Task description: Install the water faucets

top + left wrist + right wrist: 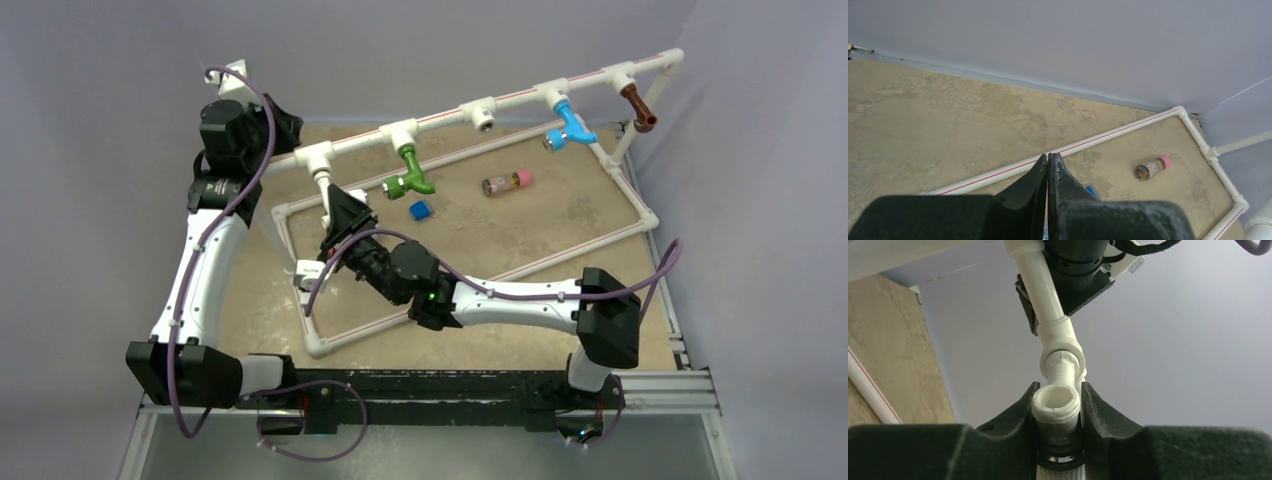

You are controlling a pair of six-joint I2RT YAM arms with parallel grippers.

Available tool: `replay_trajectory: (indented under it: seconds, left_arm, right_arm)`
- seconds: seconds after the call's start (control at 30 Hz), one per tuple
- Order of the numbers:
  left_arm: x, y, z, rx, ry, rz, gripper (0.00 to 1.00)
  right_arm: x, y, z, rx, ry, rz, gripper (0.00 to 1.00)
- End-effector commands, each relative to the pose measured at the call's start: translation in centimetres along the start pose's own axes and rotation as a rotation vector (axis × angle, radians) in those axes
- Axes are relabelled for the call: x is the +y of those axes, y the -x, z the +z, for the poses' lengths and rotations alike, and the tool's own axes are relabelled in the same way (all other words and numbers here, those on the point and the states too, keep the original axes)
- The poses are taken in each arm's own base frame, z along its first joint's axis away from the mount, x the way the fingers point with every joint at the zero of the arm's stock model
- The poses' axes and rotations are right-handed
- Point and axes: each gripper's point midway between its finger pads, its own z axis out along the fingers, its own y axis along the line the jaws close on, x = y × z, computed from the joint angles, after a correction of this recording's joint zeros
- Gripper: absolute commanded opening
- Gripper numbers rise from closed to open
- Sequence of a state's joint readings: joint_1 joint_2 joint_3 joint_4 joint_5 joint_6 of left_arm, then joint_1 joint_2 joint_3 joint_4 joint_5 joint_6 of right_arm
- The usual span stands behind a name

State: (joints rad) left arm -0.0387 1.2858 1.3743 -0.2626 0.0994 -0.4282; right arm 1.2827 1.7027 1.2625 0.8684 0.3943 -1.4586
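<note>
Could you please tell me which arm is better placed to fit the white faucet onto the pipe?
Right: the right gripper is shut on the white faucet right at the leftmost T-fitting; the left gripper is shut, empty, and pointed away over the table.

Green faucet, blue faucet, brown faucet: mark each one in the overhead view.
green faucet (pixel 412 165), top external view, on its bent stem.
blue faucet (pixel 570 122), top external view, on its middle bend.
brown faucet (pixel 638 105), top external view, on its straight stem.
</note>
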Motion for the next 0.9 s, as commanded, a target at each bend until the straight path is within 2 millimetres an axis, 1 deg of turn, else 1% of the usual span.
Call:
replay_trajectory:
  seconds: [0.0,0.03,0.17,0.23,0.33,0.43,0.47,0.5,0.57,0.73,0.87]
  left_arm:
    - [4.0,-6.3,0.4,0.206,0.113,-0.032,0.0]
    - [3.9,-6.4,0.4,0.208,0.112,-0.033,0.0]
    - [4.0,-6.2,0.4,0.206,0.111,-0.033,0.0]
    - [4.0,-6.2,0.4,0.206,0.111,-0.034,0.0]
    - [3.9,-6.2,0.3,0.205,0.106,-0.034,0.0]
    - [3.9,-6.2,0.3,0.206,0.108,-0.036,0.0]
    - [3.9,-6.3,0.3,0.207,0.106,-0.036,0.0]
    - [3.9,-6.3,0.3,0.208,0.105,-0.036,0.0]
    - [3.8,-6.3,0.3,0.207,0.103,-0.037,0.0]
    - [3.8,-6.3,0.4,0.208,0.1,-0.039,0.0]
    - [3.8,-6.2,0.4,0.207,0.098,-0.039,0.0]
  right_arm:
    - [-2.1,-0.4,0.6,0.034,-0.072,0.064,0.05]
    - [-2.2,-0.6,0.6,0.046,-0.084,0.087,0.0]
    - [-2.2,-0.9,0.7,0.067,-0.137,0.244,0.0]
    - [-2.1,-0.6,0.7,0.061,-0.174,0.371,0.0]
    - [-1.0,0.2,0.9,0.05,-0.2,0.593,0.0]
    - [-0.8,0.9,0.7,0.026,-0.263,0.86,0.0]
    - [-0.8,1.2,0.6,0.006,-0.277,0.98,0.0]
    - [-0.8,1.2,0.5,0.001,-0.292,1.037,0.0]
    - [-0.9,1.6,0.4,-0.029,-0.32,1.232,0.0]
    - [-2.2,2.6,-0.2,-0.122,-0.385,1.629,0.0]
    - [-3.5,3.1,-0.8,-0.22,-0.436,1.908,0.0]
